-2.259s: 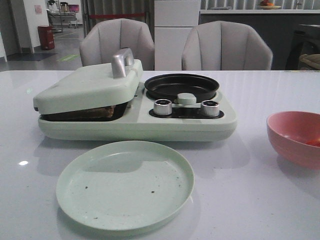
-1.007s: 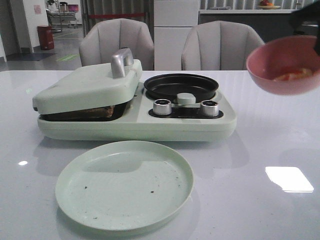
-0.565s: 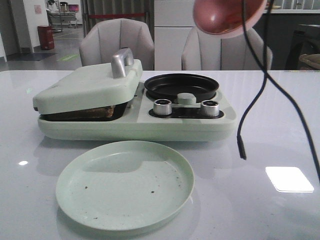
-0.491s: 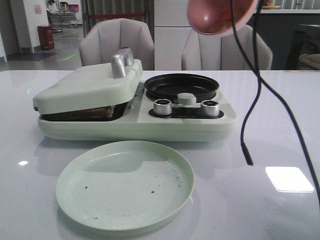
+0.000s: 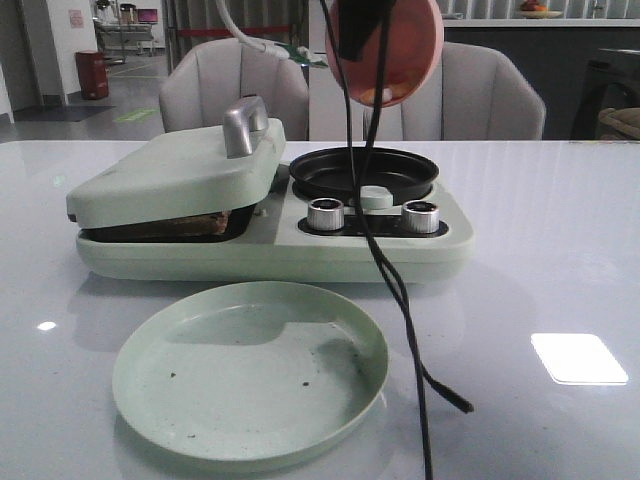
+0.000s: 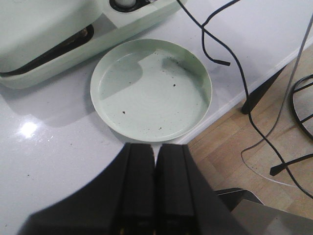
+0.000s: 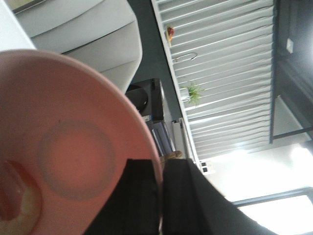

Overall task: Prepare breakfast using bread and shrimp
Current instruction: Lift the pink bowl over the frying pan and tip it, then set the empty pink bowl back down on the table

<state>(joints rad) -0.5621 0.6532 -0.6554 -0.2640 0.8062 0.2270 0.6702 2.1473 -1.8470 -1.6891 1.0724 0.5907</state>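
Overhead, pink bowl (image 5: 392,50) tipped steeply above the black pan (image 5: 363,172), rim pinched in the right gripper (image 7: 159,196); shrimp (image 5: 375,96) at its lower edge. Bread (image 5: 190,222) under the cooker's (image 5: 270,250) nearly shut lid (image 5: 170,175), left of the pan. Green plate (image 5: 250,368) in front of the cooker. Left gripper (image 6: 155,191) fingers pressed together, holding nothing. Black cables (image 5: 400,300) hang before the pan

The bread (image 5: 190,223) is mostly hidden under the lid (image 5: 175,170); the shrimp (image 7: 14,196) — cut off at the frame's edge.
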